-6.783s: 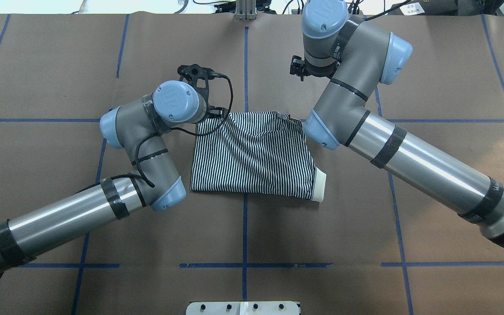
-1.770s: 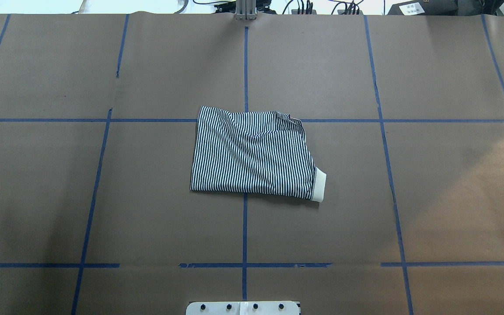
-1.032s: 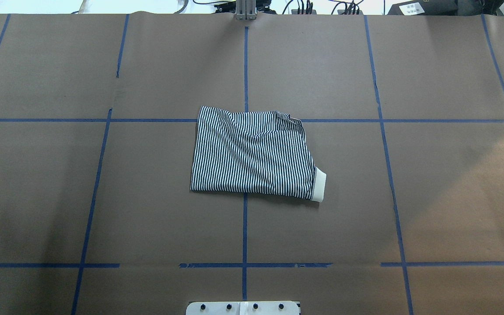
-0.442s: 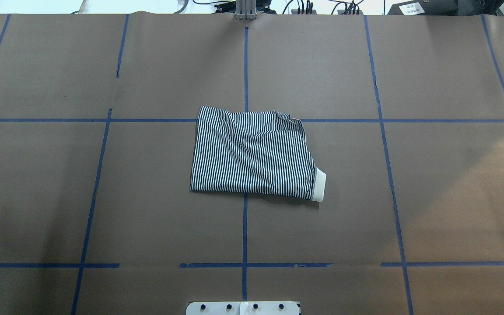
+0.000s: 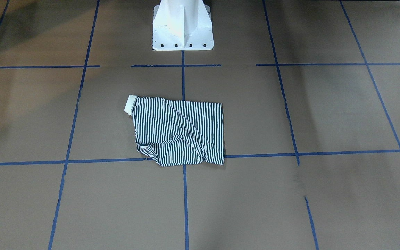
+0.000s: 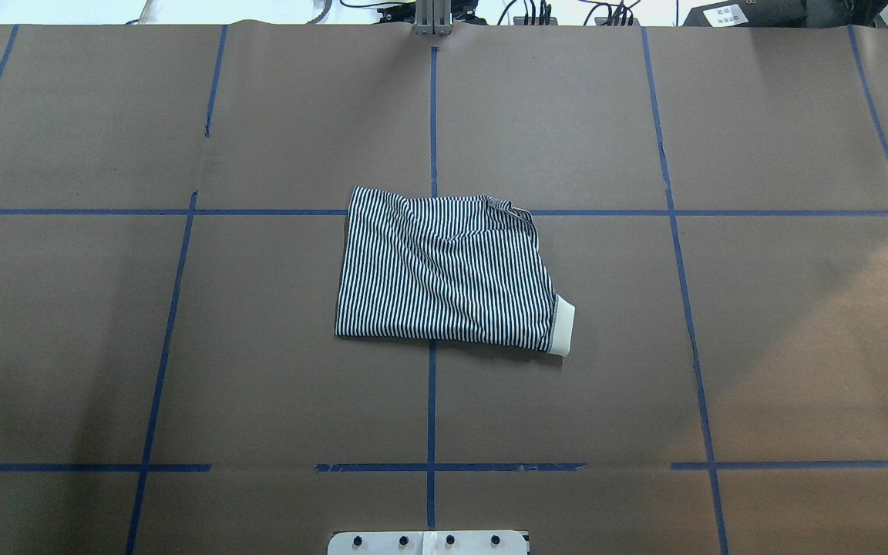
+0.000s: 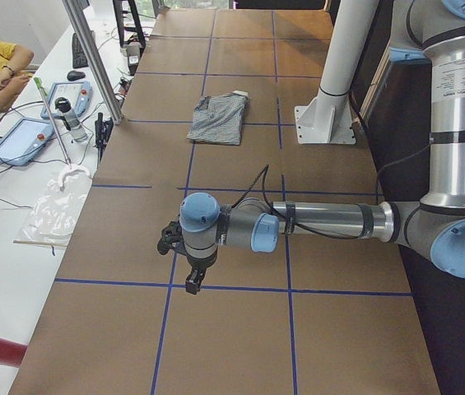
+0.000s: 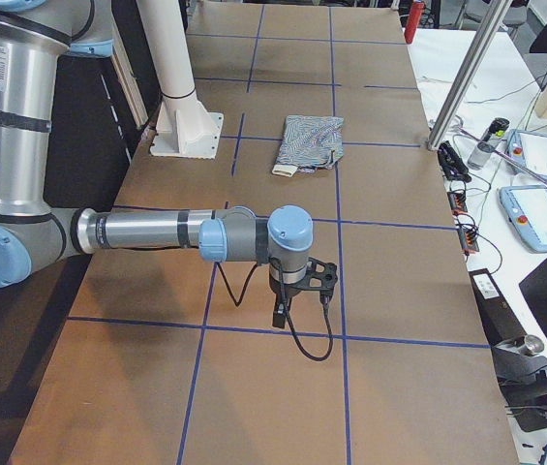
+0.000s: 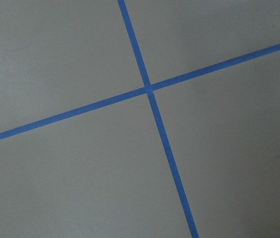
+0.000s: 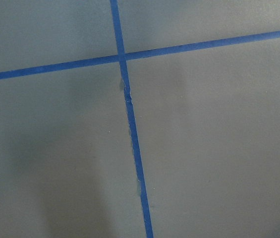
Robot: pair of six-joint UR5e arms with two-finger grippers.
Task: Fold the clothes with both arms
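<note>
The folded shirt (image 6: 448,270) lies at the centre of the table (image 6: 182,347), long axis left-right. The left gripper (image 7: 192,284) and right gripper (image 8: 280,315) hang well apart from it at opposite ends, roughly equidistant. Both are spread wide.
</note>
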